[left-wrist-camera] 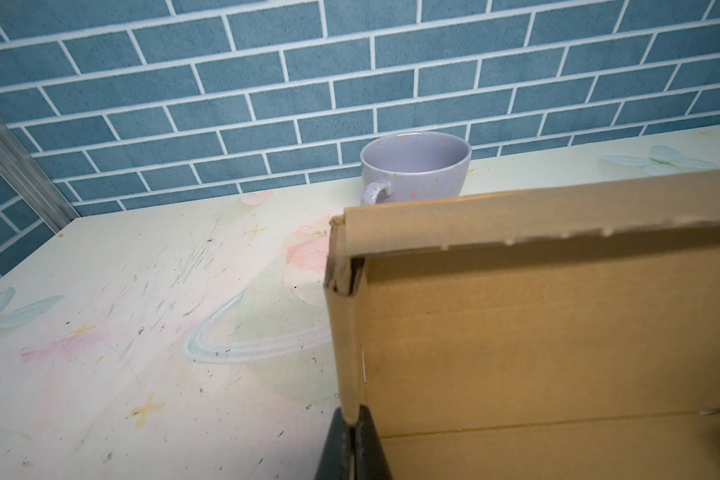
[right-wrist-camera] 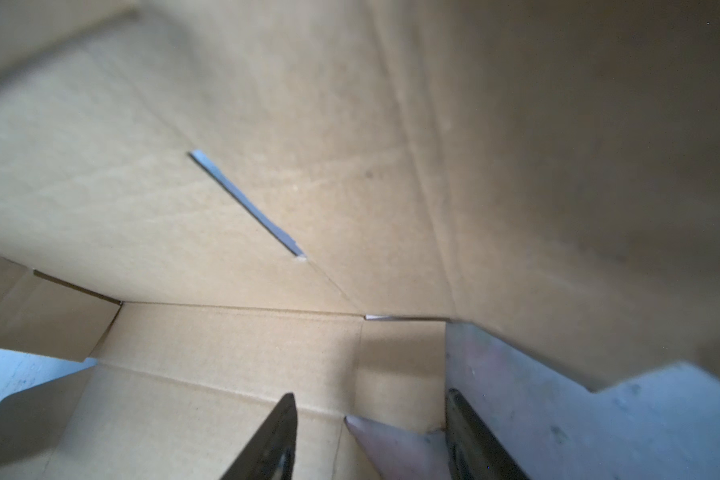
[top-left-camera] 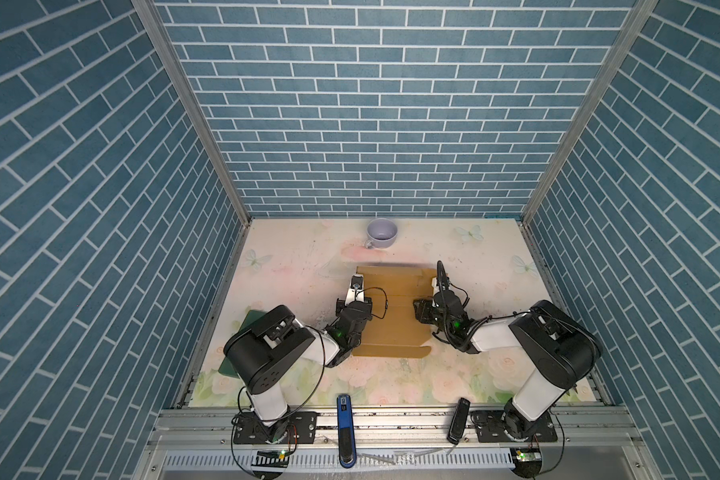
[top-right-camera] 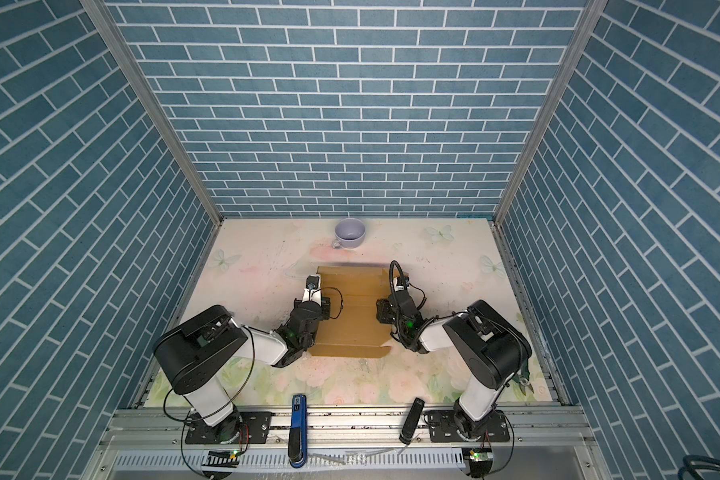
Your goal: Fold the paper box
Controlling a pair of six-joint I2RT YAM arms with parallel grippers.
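left hand [left-wrist-camera: 351,419] clamps a side wall of the plain brown cardboard paper box [top-left-camera: 395,328], prob. holding it upright; right hand [right-wrist-camera: 371,401] open, gripping nothing.

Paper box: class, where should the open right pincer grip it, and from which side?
On the paper box, probably the right side flap, thin edge between the jaws, coming from the right, outside. The left pincer pinches the raised left wall the same way.
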